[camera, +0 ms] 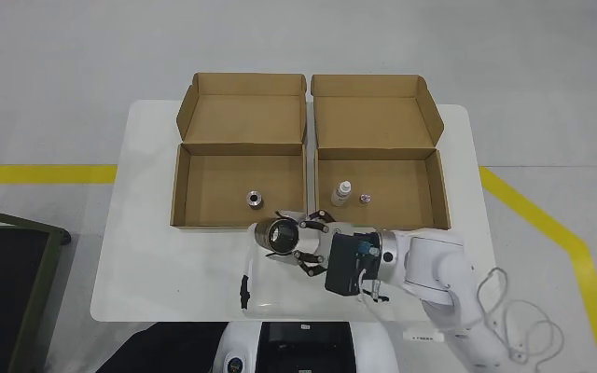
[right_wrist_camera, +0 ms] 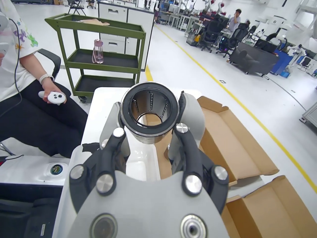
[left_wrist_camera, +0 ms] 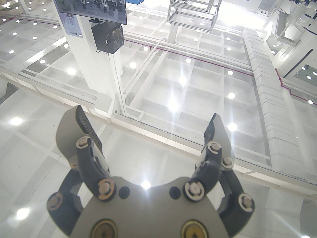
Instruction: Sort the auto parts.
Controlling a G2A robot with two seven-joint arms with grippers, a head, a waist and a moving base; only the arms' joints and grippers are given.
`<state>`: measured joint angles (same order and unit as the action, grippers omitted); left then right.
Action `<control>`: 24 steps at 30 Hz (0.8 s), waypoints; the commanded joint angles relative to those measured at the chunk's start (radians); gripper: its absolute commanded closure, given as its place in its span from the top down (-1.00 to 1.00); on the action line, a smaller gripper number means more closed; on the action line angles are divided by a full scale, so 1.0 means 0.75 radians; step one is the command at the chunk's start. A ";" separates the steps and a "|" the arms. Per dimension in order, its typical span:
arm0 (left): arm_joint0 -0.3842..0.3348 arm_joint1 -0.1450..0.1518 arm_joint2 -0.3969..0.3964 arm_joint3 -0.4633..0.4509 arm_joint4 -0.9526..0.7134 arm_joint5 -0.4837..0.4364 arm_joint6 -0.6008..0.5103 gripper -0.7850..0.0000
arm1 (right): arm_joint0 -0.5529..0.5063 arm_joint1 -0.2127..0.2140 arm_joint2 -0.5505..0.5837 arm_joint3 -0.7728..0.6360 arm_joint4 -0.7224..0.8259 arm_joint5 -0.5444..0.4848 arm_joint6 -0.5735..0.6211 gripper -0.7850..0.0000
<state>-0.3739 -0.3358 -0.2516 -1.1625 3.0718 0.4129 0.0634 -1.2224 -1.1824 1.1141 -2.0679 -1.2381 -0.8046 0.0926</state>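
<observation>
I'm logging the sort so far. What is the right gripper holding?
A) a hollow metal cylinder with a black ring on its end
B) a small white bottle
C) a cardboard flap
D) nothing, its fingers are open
A: in the right wrist view the right gripper is shut on the hollow metal cylinder, one finger on each side of it.

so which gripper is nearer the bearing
Right. The right gripper is shut on the bearing, fingers on both sides; the left gripper is open, pointing up at the ceiling.
</observation>
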 commanded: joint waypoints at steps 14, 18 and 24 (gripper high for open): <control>0.000 0.000 0.000 0.000 0.000 0.000 0.000 1.00 | 0.027 -0.004 0.094 -0.130 0.062 0.161 -0.197 -1.00; 0.000 0.000 0.000 0.000 0.000 0.000 0.000 1.00 | 0.033 -0.006 0.109 -0.139 0.083 0.188 -0.245 -1.00; 0.000 0.000 0.000 0.000 0.000 0.000 0.000 1.00 | 0.055 -0.010 0.112 -0.130 0.077 0.214 -0.291 -1.00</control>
<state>-0.3739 -0.3358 -0.2516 -1.1625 3.0718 0.4129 0.0634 -1.1843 -1.1897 1.1980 -2.1657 -1.1720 -0.6463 -0.1230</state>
